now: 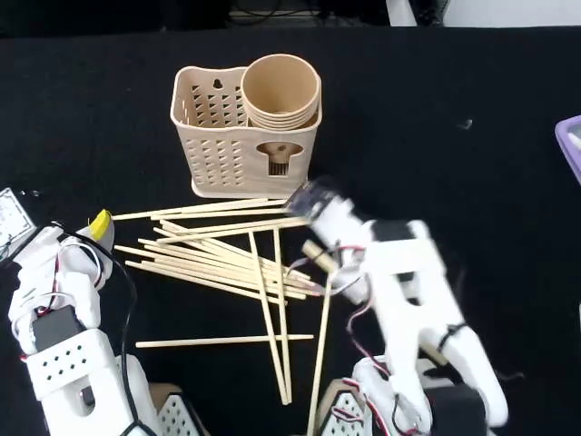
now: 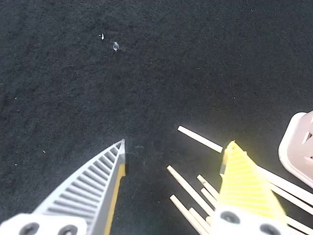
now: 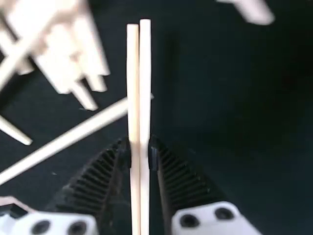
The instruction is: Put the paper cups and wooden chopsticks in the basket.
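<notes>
Squarely between the dark ribbed jaws of the right gripper [image 3: 139, 147] sits a pair of chopsticks [image 3: 139, 73], clamped side by side and running straight out past its tips, above the loose chopsticks [image 1: 218, 259] scattered on the black table [image 1: 472, 182]. The basket [image 1: 227, 163] stands just beyond that pile with the stacked paper cups [image 1: 280, 86] upright in its right-hand compartment. The left gripper [image 2: 176, 149] hangs with its jaws spread wide and nothing between them, at the near-left end of the pile, its yellow finger [image 2: 242, 178] over the stick ends.
</notes>
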You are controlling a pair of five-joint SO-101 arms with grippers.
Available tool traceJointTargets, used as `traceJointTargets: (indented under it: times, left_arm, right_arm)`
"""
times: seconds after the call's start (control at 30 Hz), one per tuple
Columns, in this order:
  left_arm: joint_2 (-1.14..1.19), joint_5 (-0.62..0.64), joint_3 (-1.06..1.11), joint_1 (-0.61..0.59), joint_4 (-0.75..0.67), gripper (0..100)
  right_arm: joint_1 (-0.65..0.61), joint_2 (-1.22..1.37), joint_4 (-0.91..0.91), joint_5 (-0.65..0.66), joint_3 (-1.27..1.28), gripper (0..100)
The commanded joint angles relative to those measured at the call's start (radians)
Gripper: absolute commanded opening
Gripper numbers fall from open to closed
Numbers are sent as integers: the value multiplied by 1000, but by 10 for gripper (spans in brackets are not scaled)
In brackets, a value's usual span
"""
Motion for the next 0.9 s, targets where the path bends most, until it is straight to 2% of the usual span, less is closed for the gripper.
traceJointTargets:
  times: [0.0,0.2,0.27,0.43,0.53,0.6,0.67,0.77,0.87]
  left_arm:
    - [-15,3,-36,1,-21,314]
    - [-15,3,-36,1,-21,314]
    - [-15,3,-36,1,-21,314]
    - [-15,3,-36,1,-21,314]
    - [-15,3,-33,1,-21,314]
    - [-15,3,-31,1,-21,314]
    - [-15,3,-31,1,-21,314]
    - [-15,3,-31,5,-21,314]
    - [-15,3,-33,7,-21,314]
  right_arm:
    - [49,-77,94,-5,-168,11]
    - [46,-137,140,-18,-271,11]
    - [32,-170,181,-68,-331,11]
    - [-123,-271,358,-190,-561,11]
    - [-173,-266,371,-209,-578,11]
    - [-140,-228,334,-206,-518,15]
    - [-51,-163,253,-204,-430,23]
    - [75,-15,68,-204,-306,132]
    - [121,170,-58,-189,-278,243]
